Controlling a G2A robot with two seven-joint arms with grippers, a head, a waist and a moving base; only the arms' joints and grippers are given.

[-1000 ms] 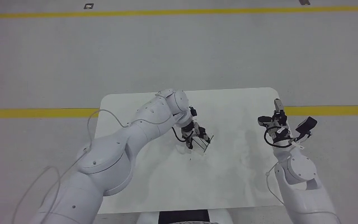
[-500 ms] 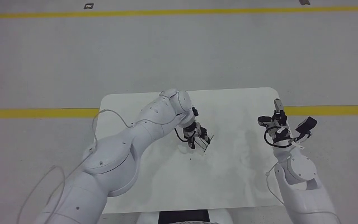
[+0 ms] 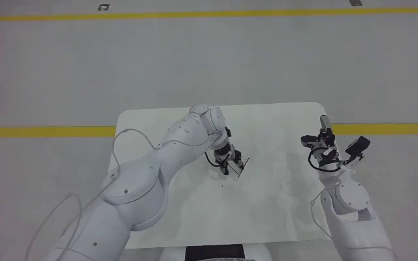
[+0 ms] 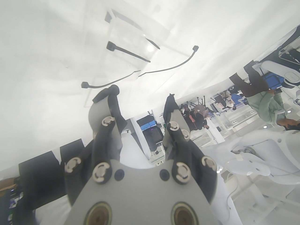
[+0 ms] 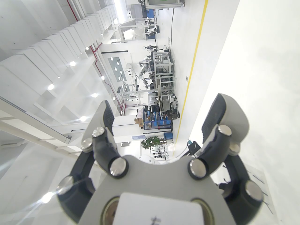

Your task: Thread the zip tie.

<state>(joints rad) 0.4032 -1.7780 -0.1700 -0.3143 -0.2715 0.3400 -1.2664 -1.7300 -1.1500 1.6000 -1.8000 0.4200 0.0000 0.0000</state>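
Left gripper open at zip ties.
They lay on a clear tray near bench centre, one finger just beside a tie head. Right gripper also released, at right edge.

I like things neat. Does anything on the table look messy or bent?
A little. The black zip ties by the clear plastic piece point different ways, and the long tie is bowed instead of straight. Nothing looks broken or spilled.
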